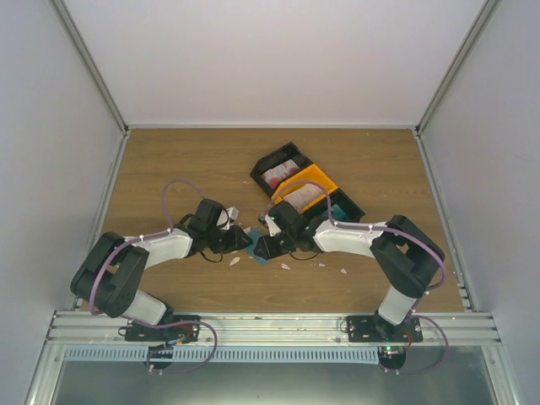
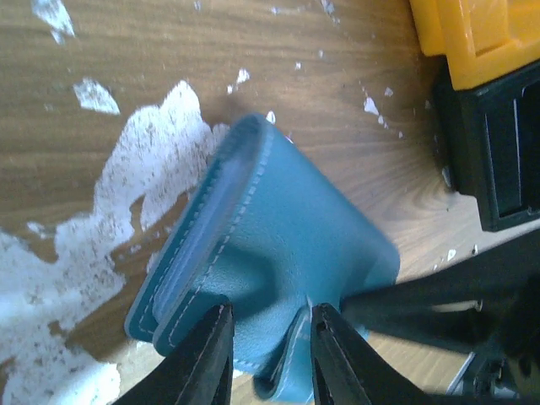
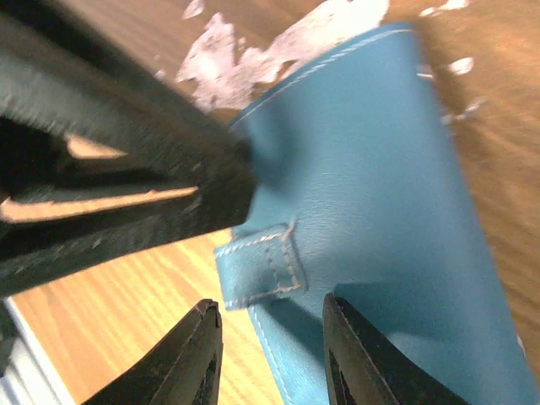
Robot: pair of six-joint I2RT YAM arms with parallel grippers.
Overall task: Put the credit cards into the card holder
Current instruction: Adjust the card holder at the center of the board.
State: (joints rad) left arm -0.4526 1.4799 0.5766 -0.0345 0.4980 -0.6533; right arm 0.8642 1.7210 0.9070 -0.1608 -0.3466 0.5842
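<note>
L gripper [image 2: 270, 316] open over card holder [image 2: 295, 211] fold | R gripper [image 3: 270, 305] astride its edge, hold unclear

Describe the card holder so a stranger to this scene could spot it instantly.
On the wooden table, look just in front of the black-and-orange tray. The card holder is the flat blue sleeve with pale stitching and a small tab, unlike the white scraps around it.

From my remote seat this reads as a robotics lab test cell — plain white panel walls [image 1: 278, 59] boxed in by silver aluminium frame posts [image 1: 90, 63], a brown wood-grain tabletop [image 1: 211, 160], and two white-and-black robot arms [image 1: 160, 246] bolted to a slotted metal rail [image 1: 270, 325] at the near edge.
</note>
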